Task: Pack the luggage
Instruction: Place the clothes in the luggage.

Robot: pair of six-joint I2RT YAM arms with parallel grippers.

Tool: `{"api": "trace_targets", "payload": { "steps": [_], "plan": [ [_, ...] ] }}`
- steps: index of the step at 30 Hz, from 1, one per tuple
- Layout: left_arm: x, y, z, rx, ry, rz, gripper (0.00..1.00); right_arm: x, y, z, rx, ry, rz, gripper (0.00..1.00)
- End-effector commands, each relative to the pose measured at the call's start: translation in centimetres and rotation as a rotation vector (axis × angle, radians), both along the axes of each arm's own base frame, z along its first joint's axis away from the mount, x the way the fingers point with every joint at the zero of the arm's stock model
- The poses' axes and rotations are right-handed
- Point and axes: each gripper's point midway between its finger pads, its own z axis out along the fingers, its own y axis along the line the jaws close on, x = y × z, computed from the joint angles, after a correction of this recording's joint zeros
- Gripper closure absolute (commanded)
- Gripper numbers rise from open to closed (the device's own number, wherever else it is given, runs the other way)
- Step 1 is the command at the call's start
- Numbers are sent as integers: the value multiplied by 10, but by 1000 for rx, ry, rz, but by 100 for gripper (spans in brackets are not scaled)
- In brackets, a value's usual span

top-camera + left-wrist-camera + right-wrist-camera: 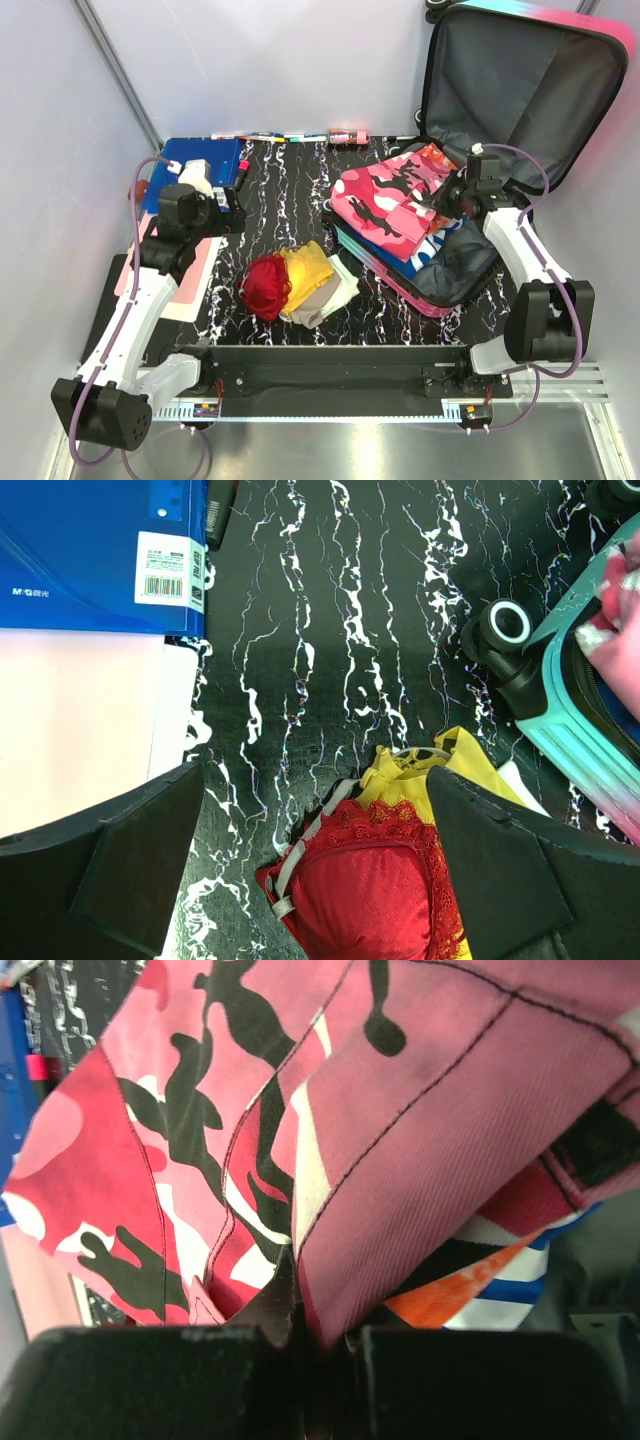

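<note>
Luggage (455, 275) open at the far right corner of the black marbled surface (290, 190). Lid (520, 90) tilted back against the wall, grey lining exposed. Lower half flat on the surface, pink-and-teal rim toward the middle. One black wheel (505, 625) at a corner of the teal shell, seen from the left wrist.

Inside and spilling over the left rim, a pink camouflage garment (385, 195), on top of an orange, blue and white striped cloth (437, 243). Right hand (447, 197) over the lower half, closed tight on a fold of the pink camouflage garment. From the right wrist, fabric pinched between the two dark fingers (440, 1380) and rising away from them.

Toward the near edge at the middle of the surface, just beside the luggage, a small heap of clothes: red lace bra (265, 285) on the left, yellow garment (305, 265) next to it, beige cloth (322, 300) on the right.

Left hand (232, 212) above the left side of the surface, wide open and holding nothing, fingers (130, 870) spread either side of the heap in its own view. Under and beyond it, a blue folder (195, 160) at the far left corner and a pale pink sheet (195, 280) along the left edge, touching the folder. Row of markers (265, 137) along the far edge.
</note>
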Motion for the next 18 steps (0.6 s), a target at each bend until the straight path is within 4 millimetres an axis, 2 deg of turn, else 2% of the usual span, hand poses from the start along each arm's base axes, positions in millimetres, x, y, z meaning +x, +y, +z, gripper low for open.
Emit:
{"api": "trace_targets", "payload": {
  "steps": [1, 5, 12, 18],
  "plan": [
    [5, -2, 13, -15, -43, 5, 1, 0, -17, 29, -71, -93, -28, 100],
    [5, -2, 11, -16, -40, 2, 1, -2, -21, 27, -99, -82, -35, 100],
    [6, -2, 12, -16, -42, 2, 1, -15, -31, 11, -151, -24, -46, 100],
    [5, -3, 11, -20, -38, 0, 1, -17, -38, 10, -191, -16, -63, 100]
  ]
}}
